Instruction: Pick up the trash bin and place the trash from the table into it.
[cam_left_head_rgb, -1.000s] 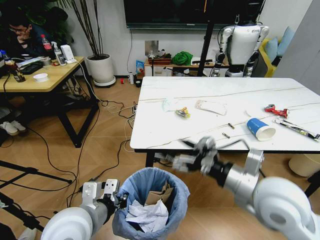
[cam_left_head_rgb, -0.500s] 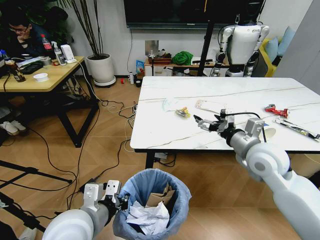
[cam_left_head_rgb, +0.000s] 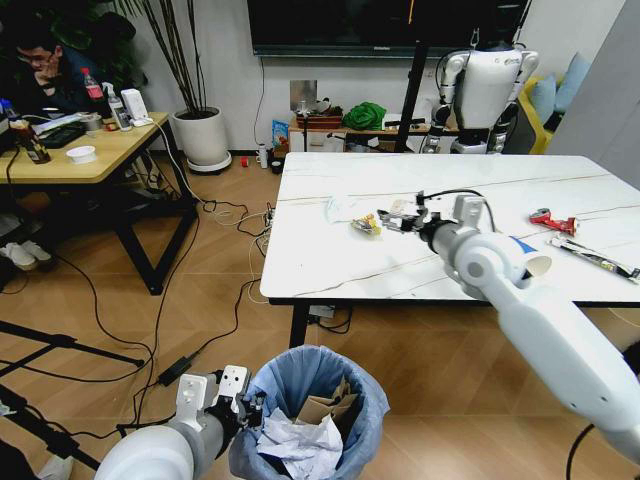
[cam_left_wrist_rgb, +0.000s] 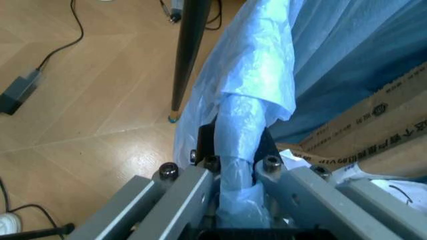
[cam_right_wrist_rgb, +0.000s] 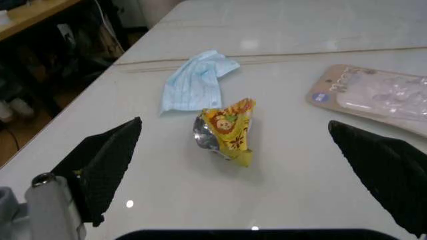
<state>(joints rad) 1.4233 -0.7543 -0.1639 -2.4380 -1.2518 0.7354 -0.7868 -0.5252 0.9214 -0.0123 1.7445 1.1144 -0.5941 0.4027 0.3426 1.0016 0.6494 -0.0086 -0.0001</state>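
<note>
The white marble tabletop (cam_left_head_rgb: 340, 270) carried scattered trash. Below it, the trash bin (cam_left_head_rgb: 318, 418) hung from the left tool (cam_left_wrist_rgb: 235, 172), clamped on its bagged rim. The right tool (cam_left_head_rgb: 392, 221) hovered wide open over a yellow wrapper (cam_right_wrist_rgb: 229, 130).

Yellow wooden desk (cam_left_head_rgb: 60, 160) far left; potted plant (cam_left_head_rgb: 200, 130) by wall; black cables (cam_left_head_rgb: 150, 330) across floor.
</note>
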